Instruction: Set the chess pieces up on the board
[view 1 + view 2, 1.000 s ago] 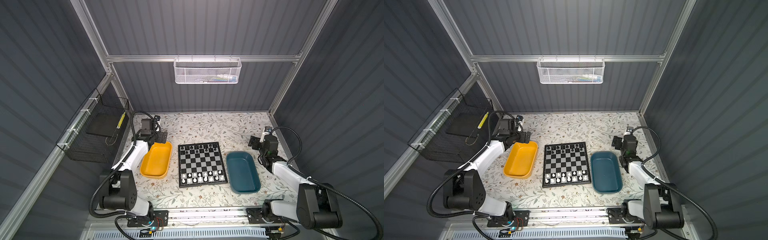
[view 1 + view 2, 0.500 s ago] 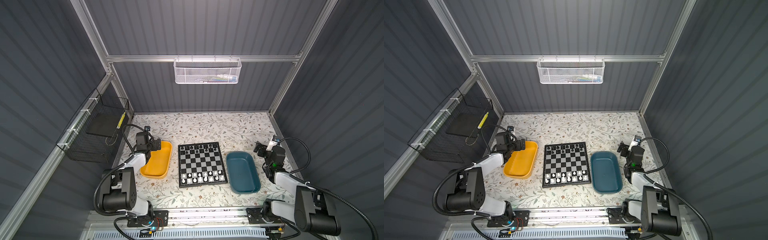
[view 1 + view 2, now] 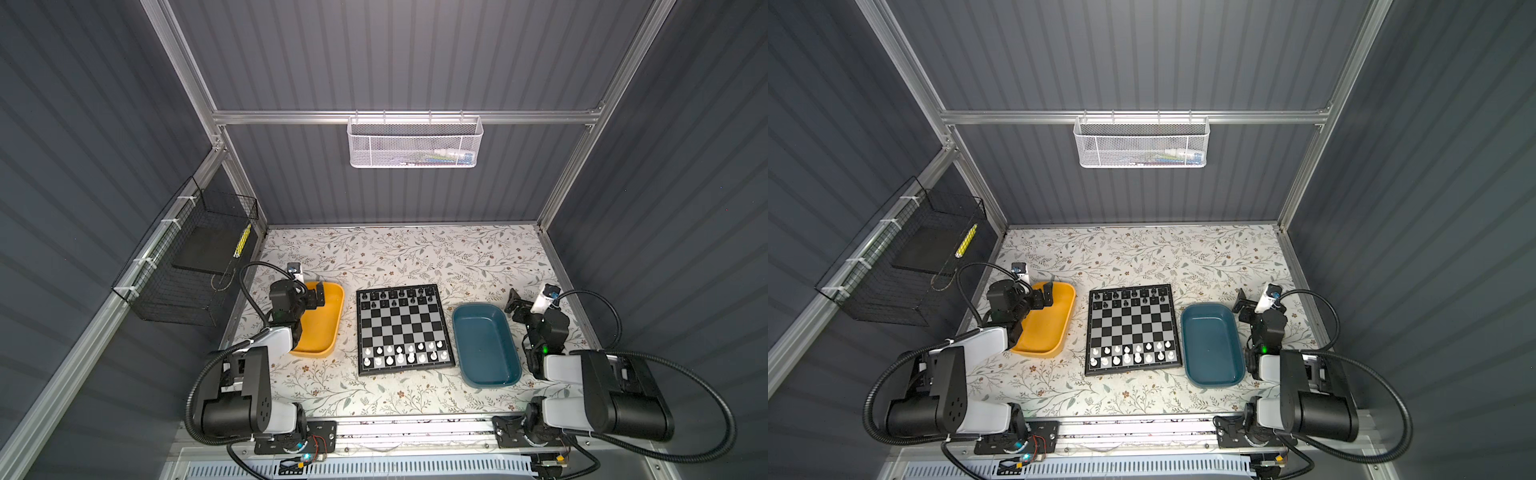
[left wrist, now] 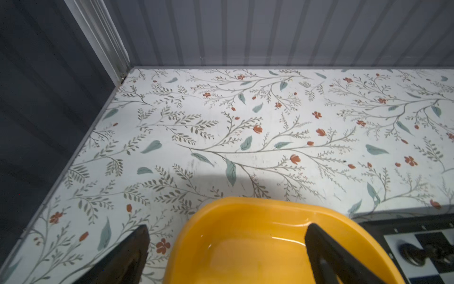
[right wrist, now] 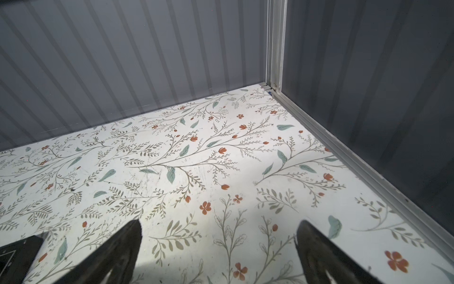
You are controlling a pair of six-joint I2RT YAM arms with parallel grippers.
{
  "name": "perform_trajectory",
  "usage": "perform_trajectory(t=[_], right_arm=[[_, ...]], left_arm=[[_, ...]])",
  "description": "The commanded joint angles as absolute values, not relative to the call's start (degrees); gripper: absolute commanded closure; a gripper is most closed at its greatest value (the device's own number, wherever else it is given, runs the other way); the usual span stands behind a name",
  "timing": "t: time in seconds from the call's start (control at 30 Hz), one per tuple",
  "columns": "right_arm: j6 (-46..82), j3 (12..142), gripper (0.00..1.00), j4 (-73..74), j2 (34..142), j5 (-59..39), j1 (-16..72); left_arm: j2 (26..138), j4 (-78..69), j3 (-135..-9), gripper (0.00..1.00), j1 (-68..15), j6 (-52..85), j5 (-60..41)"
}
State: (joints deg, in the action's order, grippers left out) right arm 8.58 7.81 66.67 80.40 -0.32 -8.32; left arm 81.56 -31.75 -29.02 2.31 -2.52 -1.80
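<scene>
The board lies in the middle of the floral table in both top views. Several black chess pieces stand along its far edge, and several white chess pieces fill its two near rows. My left gripper hovers open over the far end of the yellow tray, holding nothing. The left wrist view shows the left gripper spread wide, the board's rim and one black piece. My right gripper stands open and empty over bare table, right of the teal tray.
An empty yellow tray lies left of the board. An empty teal tray lies to its right. A black wire basket hangs on the left wall, a white mesh basket on the back wall.
Both arms have folded back toward the near edge. The left gripper came from behind the yellow tray to over its far end. The right gripper drew nearer and lower beside the teal tray.
</scene>
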Motion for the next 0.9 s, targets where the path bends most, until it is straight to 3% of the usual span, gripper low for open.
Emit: perform_trajectory(t=[0.0,0.33,0.87], right_arm=[[9.0,6.7,0.01,78.3,84.1,-0.8,-8.6],[8.6,6.4,0.01,81.6,86.1,-3.1,-8.6],[8.3,8.8,0.01,75.6,84.7,-5.2,-8.9]], left_arm=[[80.9,-39.6,-26.8,0.00,2.6,-3.2,-3.5],[83.6,-50.1,-22.2,0.00,2.6,-0.7,-10.1],[88.0,-52.2,-22.4,0.01,2.6,-0.7,-10.3]])
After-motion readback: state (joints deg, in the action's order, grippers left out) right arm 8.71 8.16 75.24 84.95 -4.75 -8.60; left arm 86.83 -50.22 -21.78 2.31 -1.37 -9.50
